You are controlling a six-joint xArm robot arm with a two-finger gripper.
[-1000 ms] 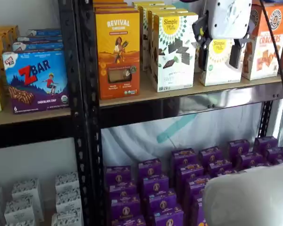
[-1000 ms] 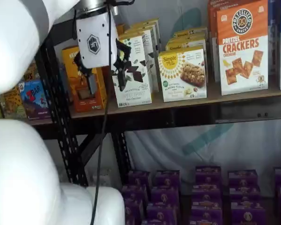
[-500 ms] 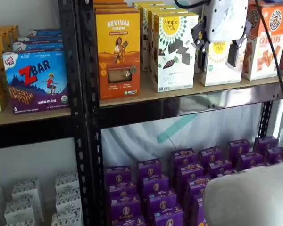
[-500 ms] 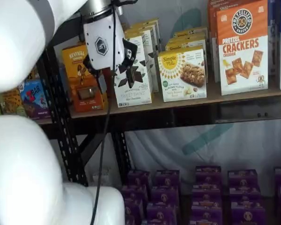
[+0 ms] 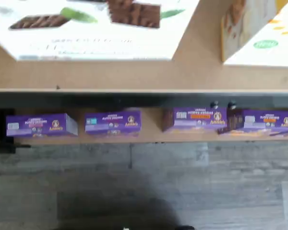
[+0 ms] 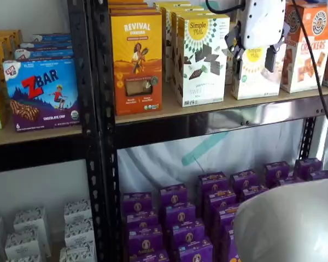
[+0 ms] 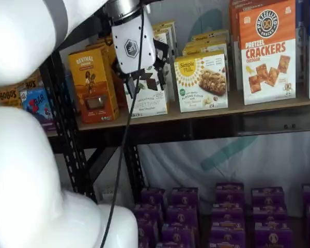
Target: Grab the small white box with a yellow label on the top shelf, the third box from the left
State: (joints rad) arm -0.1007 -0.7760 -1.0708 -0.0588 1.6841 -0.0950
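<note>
Light matt wood top shelf (image 6: 169,111) with shiny metal rail; cardboard small white box (image 7: 202,82).

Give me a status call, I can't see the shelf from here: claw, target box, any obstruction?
Claw open, empty, in front of the top shelf. Small white box upright, untouched. Taller chocolate carton close beside it; nothing blocking its face.

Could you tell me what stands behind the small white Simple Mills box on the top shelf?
Behind the small white box, more cartons alike stand in a row; how far back it runs is hidden.
</note>
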